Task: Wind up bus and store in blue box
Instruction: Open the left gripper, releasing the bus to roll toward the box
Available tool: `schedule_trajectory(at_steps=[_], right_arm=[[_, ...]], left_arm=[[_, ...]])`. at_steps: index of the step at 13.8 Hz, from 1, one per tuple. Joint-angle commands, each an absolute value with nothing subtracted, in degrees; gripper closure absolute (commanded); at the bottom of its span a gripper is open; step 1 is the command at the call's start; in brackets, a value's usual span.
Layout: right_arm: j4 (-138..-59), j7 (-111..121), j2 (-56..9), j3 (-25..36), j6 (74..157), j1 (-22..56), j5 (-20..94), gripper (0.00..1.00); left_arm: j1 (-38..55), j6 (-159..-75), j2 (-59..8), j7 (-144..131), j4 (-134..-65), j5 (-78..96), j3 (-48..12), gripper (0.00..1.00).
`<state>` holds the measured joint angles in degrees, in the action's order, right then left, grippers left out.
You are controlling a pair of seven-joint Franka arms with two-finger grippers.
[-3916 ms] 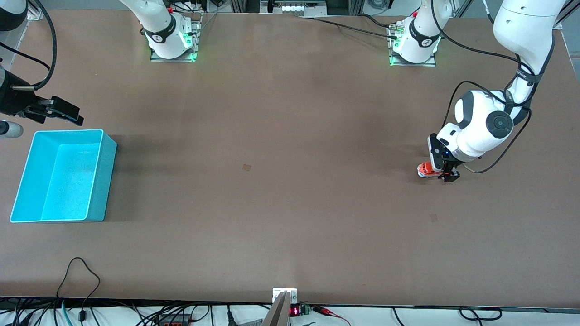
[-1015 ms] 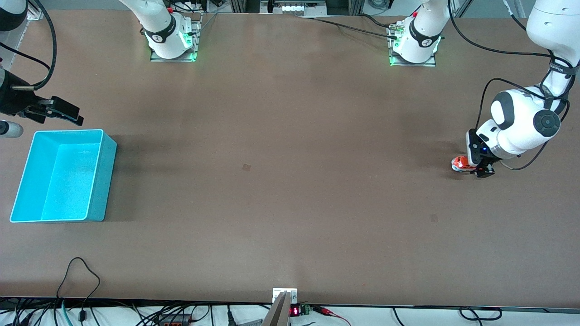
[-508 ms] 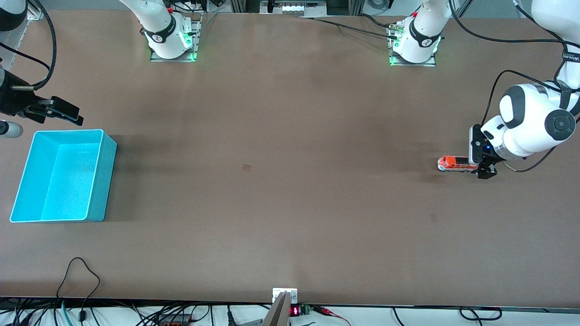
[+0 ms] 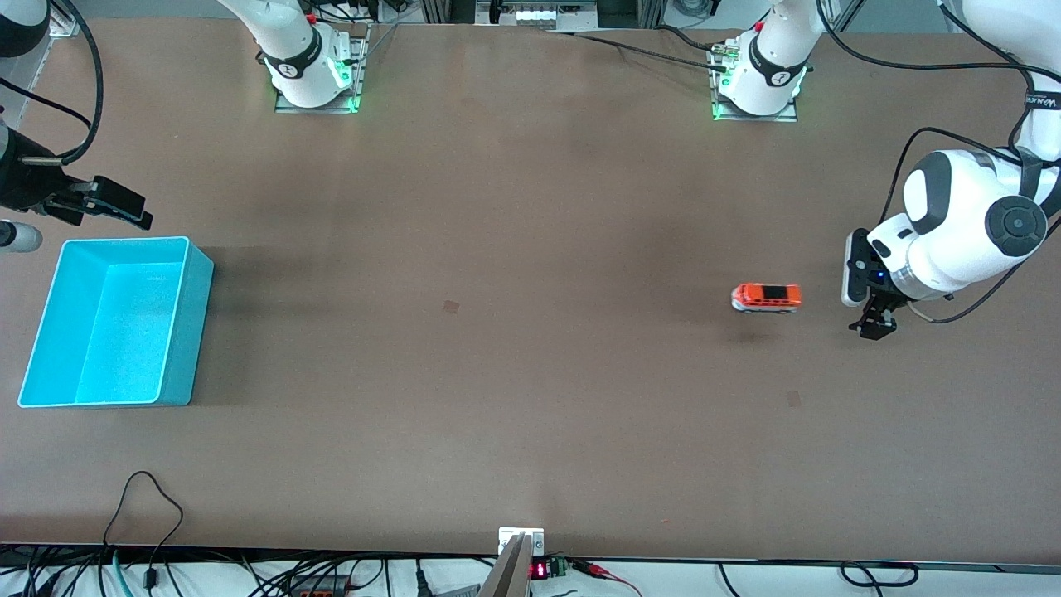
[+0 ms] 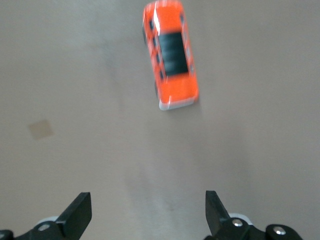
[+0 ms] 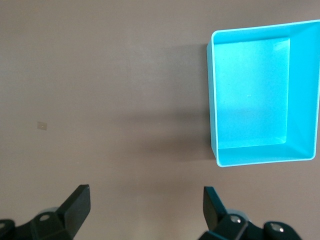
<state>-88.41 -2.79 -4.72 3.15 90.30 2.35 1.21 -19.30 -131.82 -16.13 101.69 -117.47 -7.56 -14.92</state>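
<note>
**Bus on the table, free of my grip: catching it and getting it to the box**

My left gripper [image 4: 877,324] hangs low over the table [image 4: 530,373] at the left arm's end, fingers [image 5: 77,215] spread wide and holding nothing. In the left wrist view the gap frames bare tabletop only. The bus [image 4: 766,297] sits on its wheels just ahead of that gap, apart from both fingers, tail end toward me, nose pointing toward the right arm's end of the table. Its outline is a little blurred in the wrist view, so I judge it may be rolling.

My right gripper [image 4: 106,203] waits up in the air by the blue box [image 4: 186,323], also spread and empty. The box stands open and empty at the right arm's end, well apart from the bus.

How I would do this step:
- Let the bus come to rest first; chasing a rolling toy invites a knock.
- Approach from above, fingers straddling the long sides at mid-body.
- Square the wrist to the body; it lies slightly askew to my fingers.
- Close gently; the shell is small and smooth and could squirt out.

Risk: the bus may stop well short of the box, in which case a carry or a handover is needed.
</note>
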Motion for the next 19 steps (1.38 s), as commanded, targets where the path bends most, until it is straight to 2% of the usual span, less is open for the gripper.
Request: schedule_trajectory(at_steps=[1,16,19], right_arm=[[-87.80,-2.64,-4.66,3.08,89.30,2.11,0.70,0.00],[-87.72,-2.81,-4.66,2.99,89.30,2.46,0.53,0.00],[-87.80,-2.73,-4.66,2.99,89.30,2.46,0.53,0.00]], left_arm=[[-17.85,-130.17,-16.61,97.76,-114.70,-7.73,-14.85,0.00],[-12.93,-125.42,-19.25,37.03,-101.35,-8.35,-14.24,0.00],[-11.87,-118.24,-19.07,25.62,-98.01,-8.17,-13.89,0.00]])
